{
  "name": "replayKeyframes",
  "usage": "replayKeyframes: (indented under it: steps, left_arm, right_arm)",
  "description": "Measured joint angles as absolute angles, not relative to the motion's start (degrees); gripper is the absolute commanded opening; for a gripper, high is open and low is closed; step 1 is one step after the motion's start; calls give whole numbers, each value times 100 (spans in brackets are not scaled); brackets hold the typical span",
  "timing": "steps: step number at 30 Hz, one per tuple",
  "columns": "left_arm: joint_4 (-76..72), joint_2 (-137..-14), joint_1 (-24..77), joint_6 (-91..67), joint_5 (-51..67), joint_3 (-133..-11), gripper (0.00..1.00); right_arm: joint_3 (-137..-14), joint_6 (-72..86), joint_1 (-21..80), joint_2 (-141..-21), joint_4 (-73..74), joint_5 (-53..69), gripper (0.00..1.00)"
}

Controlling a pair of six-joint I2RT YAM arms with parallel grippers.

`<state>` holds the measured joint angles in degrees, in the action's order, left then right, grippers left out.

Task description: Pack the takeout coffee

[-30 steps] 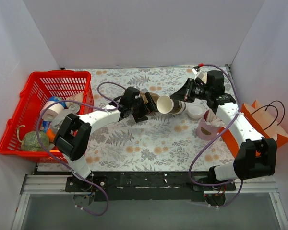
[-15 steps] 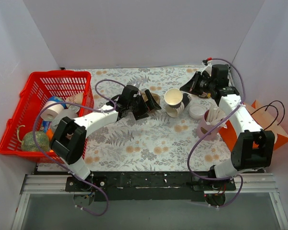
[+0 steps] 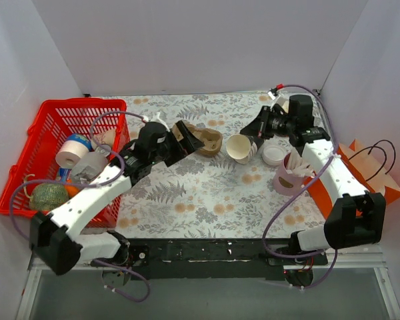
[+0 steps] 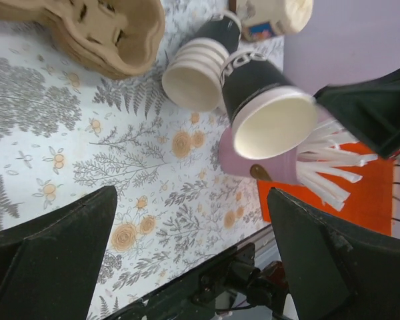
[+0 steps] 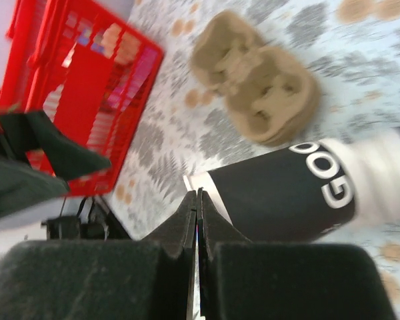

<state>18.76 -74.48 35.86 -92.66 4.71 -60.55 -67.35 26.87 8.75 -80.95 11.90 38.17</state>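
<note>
Left end effector has drawn back toward the red plastic mesh basket since half a second ago, and the right arm's cup has tipped from mouth-up onto a slant.

Its fingers stand wide apart with nothing between them, just beside the brown moulded-pulp cup carrier on the floral-print worktop. The right end effector is pinched tight on the rim of a black-sleeved paper cup, held tilted just beside the stack of lidless cream cups. A low pile of round white plastic lids stands on the worktop, in neither grasp, between that stack and the pink cup of white sticks, near the orange paper bag.
</note>
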Motion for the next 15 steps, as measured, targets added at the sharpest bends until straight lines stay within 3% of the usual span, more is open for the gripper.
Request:
replayKeyframes:
  steps: [8, 15]
  left_arm:
    - [3151, -5269, 3540, -9349, -725, -5492, 98]
    - [3933, -5004, 3535, -9489, -899, -4947, 98]
  right_arm:
    - [-6331, 2753, 2460, -7690, 1022, 3865, 1]
    - [-5806, 3129, 3271, -8211, 563, 3734, 1]
